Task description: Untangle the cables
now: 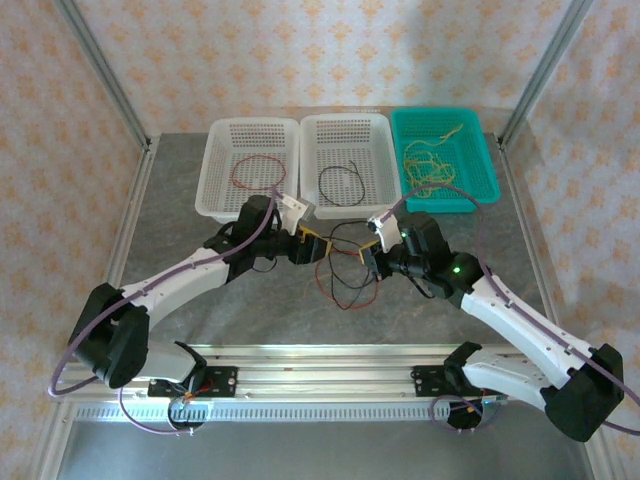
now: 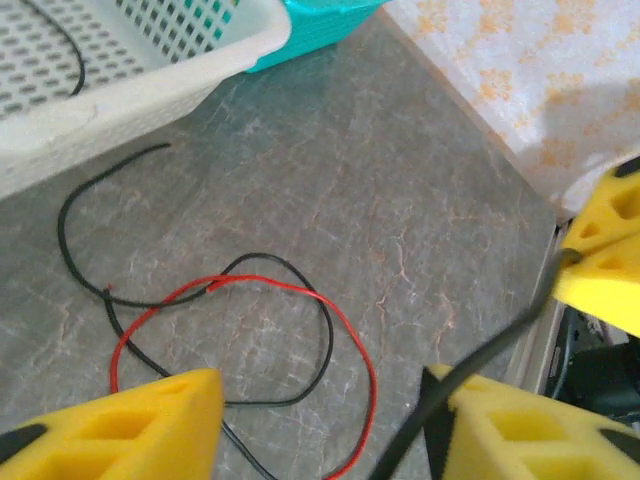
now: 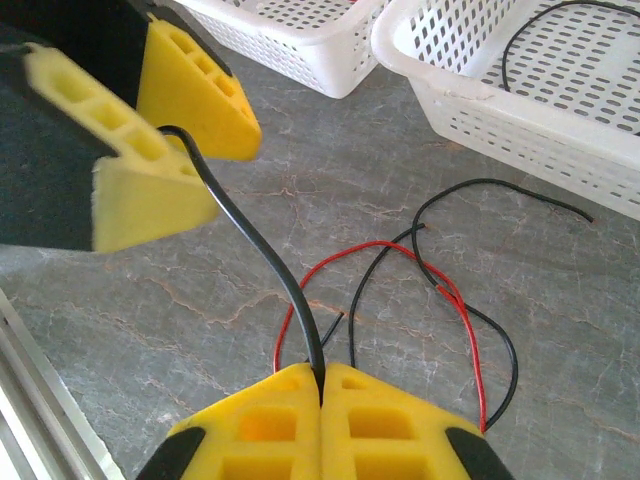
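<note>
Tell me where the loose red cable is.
Left wrist view: the red cable lies mid-table, just ahead of the left claw, crossed with a black cable, near the middle basket.

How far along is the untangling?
Done: a red cable, a black cable and yellow cables lie in separate baskets. In hand: right gripper jaws shut on a black strand; left gripper jaws open around it. Left: red loop and black loop crossed on the table.

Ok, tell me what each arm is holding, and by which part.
Right fingers pinch a black cable at their tips, somewhere along its length. Left fingers stand open around the same cable, gripping nothing.
</note>
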`<state>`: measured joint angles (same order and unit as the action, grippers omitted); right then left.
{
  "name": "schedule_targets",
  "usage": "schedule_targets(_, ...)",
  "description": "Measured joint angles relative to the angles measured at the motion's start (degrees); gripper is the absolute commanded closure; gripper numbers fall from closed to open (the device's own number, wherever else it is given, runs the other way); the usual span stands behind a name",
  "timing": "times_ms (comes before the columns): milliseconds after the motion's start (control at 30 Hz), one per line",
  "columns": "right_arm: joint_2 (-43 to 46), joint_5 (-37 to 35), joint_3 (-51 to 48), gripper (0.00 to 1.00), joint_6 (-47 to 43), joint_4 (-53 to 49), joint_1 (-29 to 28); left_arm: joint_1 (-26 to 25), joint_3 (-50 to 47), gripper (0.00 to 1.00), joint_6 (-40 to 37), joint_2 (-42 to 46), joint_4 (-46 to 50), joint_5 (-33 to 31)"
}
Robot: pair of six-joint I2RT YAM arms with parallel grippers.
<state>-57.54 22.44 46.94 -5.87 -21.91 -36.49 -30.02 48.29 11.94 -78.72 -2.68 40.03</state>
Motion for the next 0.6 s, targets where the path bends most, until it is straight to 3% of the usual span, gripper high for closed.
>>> schedule_targets(100, 0.00, -0.44, 0.09, 1.00, 0.02, -0.15, -0.02, 0.00, 0.11, 0.65, -0.35, -0.15, 0.33, -0.15)
schedule_targets(133, 0.02, -0.85, 0.28, 1.00, 0.04, -0.46, -0.02, -0.02, 0.22, 0.62, -0.31, -0.13, 0.35, -0.20)
schedule_targets(267, 0.02, -3.56, 2.54, 1.00, 0.28, -2.21, -0.11, -0.04, 1.14, 0.30, 0.24, 1.07, 0.76, -0.46)
schedule_targets(333, 0.22, -5.40, 4.39, 1.00, 0.70, -2.99, -0.11, -0.04, 1.84, 0.19, 0.44, 2.86, 0.85, -1.49)
schedule_targets(600, 3.02, -10.10, 12.59, 1.00, 2.19, -5.16, -0.11, -0.04, 2.95, 0.13, 2.08, 13.70, 0.28, -11.82)
